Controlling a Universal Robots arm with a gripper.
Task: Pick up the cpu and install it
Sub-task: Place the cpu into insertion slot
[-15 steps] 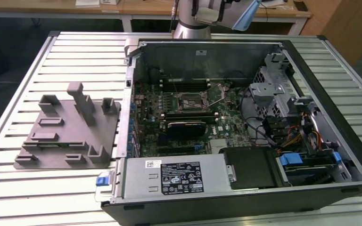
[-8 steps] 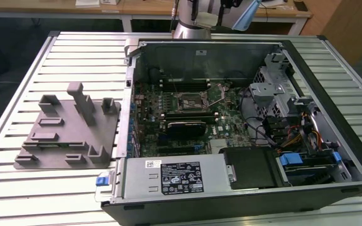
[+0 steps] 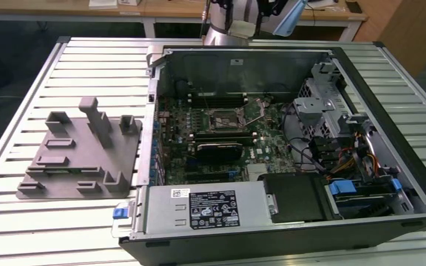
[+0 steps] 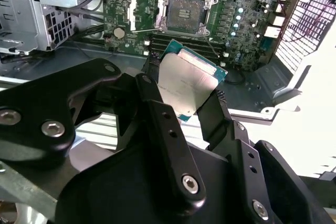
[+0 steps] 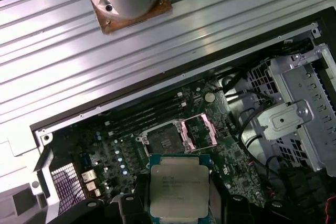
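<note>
My gripper (image 4: 185,92) is shut on the cpu (image 4: 187,80), a flat square chip with a silvery top and a green rim, its black fingers (image 4: 153,95) pressing on two opposite edges. In the first wrist view the cpu (image 5: 178,186) hangs in the gripper (image 5: 178,205) above the motherboard, just short of the silver-framed socket (image 5: 163,141). The socket (image 4: 184,10) lies bare, with its metal lid (image 5: 199,132) swung open beside it. In the exterior view the socket (image 3: 228,117) sits mid-board inside the open computer case (image 3: 390,83), and the arm (image 3: 232,25) rises beyond the case's far wall.
A grey fixture (image 3: 80,155) with upright blocks lies on the slatted table (image 3: 20,221) at the exterior view's left. Memory slots (image 3: 217,100), a drive cage (image 3: 324,105), cables (image 3: 346,155) and a power supply (image 3: 206,208) crowd the case.
</note>
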